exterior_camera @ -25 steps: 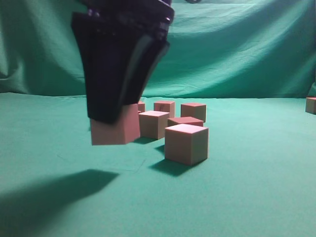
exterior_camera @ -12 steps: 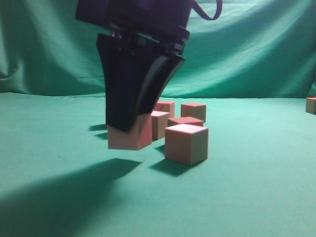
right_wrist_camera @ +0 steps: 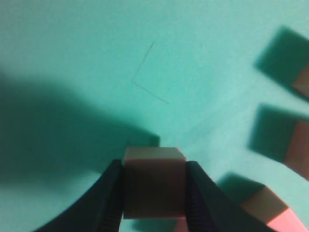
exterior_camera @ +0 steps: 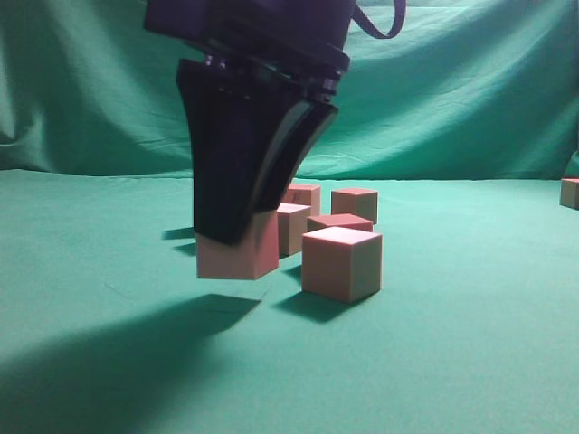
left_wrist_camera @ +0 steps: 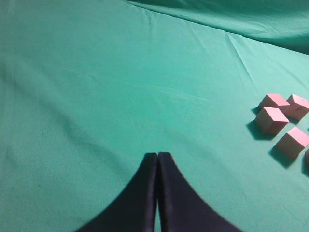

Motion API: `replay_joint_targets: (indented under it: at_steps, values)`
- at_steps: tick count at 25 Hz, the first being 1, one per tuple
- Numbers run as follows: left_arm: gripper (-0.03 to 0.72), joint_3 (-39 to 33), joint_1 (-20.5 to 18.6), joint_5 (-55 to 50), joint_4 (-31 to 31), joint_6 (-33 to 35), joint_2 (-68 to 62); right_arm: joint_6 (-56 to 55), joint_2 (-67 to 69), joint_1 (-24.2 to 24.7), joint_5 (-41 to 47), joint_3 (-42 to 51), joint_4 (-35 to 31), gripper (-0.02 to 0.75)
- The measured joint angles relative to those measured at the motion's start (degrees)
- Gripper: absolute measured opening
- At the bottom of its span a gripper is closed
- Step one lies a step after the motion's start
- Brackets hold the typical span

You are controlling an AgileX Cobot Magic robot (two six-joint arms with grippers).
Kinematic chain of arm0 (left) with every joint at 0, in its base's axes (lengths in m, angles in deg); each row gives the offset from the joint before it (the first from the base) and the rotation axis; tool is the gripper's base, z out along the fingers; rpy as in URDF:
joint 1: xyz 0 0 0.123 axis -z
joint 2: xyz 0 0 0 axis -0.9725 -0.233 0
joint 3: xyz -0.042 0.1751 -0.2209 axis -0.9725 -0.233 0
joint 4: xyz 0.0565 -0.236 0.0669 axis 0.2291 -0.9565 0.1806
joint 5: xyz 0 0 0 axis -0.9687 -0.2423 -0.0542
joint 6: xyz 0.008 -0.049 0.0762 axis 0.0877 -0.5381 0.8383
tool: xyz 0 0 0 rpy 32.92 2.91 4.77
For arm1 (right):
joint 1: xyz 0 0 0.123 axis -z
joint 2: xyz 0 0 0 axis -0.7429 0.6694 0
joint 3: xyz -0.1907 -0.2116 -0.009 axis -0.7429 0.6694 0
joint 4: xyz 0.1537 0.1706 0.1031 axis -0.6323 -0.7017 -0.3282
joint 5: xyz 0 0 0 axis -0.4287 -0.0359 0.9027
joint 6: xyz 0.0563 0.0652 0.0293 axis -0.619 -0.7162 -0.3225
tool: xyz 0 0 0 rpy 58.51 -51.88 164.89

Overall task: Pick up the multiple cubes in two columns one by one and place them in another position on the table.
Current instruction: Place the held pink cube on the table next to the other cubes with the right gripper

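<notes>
The right gripper is clamped on one cube and holds it off the table, with its shadow spread on the cloth below and to the left. The right wrist view shows what the exterior view cannot: both fingers pressed flat on opposite sides of that cube, and a thin square outline on the cloth beyond it. The exterior view alone shows the gap under the cube.

The left gripper hangs with its tips pressed together, nothing between them, over bare cloth well left of a cube cluster.

Just right of the held cube stands the nearest loose cube, and more sit behind it; how many is hard to count, since they overlap. A lone cube sits at the far right edge. Left of and in front of the held cube the cloth lies open.
</notes>
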State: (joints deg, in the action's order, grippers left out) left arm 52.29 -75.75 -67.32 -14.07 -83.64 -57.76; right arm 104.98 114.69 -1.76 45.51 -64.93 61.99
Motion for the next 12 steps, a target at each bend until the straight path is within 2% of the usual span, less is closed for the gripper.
replay_joint_targets:
  at_steps: [12]
  values:
    - [0.000,0.00,0.00,0.00,0.00,0.00,0.00,0.99,2.43,0.00,-0.24,-0.10,-1.75,0.274]
